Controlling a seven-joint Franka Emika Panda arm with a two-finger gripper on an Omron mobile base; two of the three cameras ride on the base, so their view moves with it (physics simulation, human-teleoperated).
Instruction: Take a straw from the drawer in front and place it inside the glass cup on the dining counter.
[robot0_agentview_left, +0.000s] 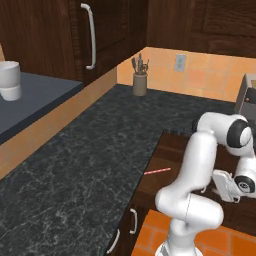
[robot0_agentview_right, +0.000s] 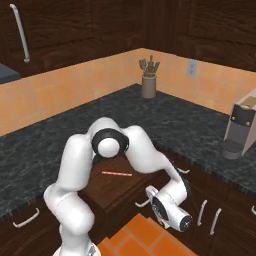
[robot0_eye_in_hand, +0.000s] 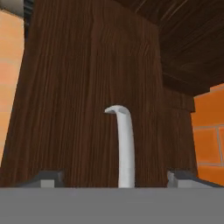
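I'm looking at the straw (robot0_agentview_left: 157, 171) first: it is lying flat on the brown floor of the drawer (robot0_agentview_left: 165, 160), which is standing pulled out from under the black speckled counter (robot0_agentview_left: 85, 165). In the right base view the same straw (robot0_agentview_right: 116, 174) is resting in the open drawer (robot0_agentview_right: 112, 187), just beneath my arm's elbow, apart from any finger. So I'm judging the opening step as done, and everything else as outstanding: the pick, the carry, and the drop into the cup on the dining counter.

The gripper (robot0_eye_in_hand: 118, 178) is facing the drawer front, with the pale curved handle (robot0_eye_in_hand: 124, 146) running up between the two finger tips (robot0_eye_in_hand: 48, 178). The tips are sitting wide apart on either side of the handle, not pinching it, so I'm reading the jaws as released and holding nothing.

The arm is folding sharply: the upper link is rising from the base, bending over the drawer, and the forearm is dropping down in front so the hand (robot0_agentview_right: 170, 205) is hanging low at the drawer's face, level with the cabinet doors.

Beyond that, a utensil holder (robot0_agentview_left: 140, 79) is standing in the far corner and a coffee machine (robot0_agentview_right: 242, 127) is sitting on the counter to the right.
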